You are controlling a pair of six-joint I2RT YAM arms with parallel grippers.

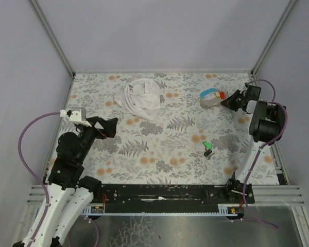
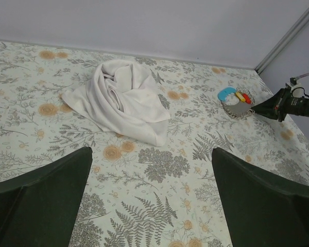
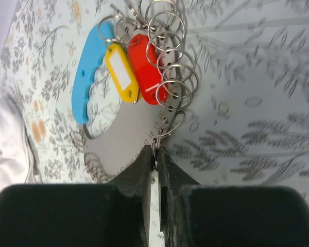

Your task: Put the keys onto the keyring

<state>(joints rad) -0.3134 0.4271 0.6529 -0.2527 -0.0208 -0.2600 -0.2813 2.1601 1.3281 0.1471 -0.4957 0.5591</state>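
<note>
The keyring (image 3: 167, 67) is a flat grey plate carrying several thin metal rings and a light-blue piece (image 3: 90, 77). It lies at the far right of the table (image 1: 210, 99). A yellow-headed key (image 3: 122, 74) and a red-headed key (image 3: 144, 67) rest among the rings. My right gripper (image 3: 157, 154) is shut on one ring at the plate's edge, also seen from above (image 1: 227, 101). A green-headed key (image 1: 207, 144) lies alone nearer the middle right. My left gripper (image 1: 110, 127) hovers open at the left, holding nothing (image 2: 152, 195).
A crumpled white cloth (image 1: 141, 98) lies at the back centre of the floral table cover (image 1: 159, 154), also in the left wrist view (image 2: 121, 98). Grey walls with metal posts enclose the back and sides. A small dark piece (image 1: 209, 153) sits beside the green key.
</note>
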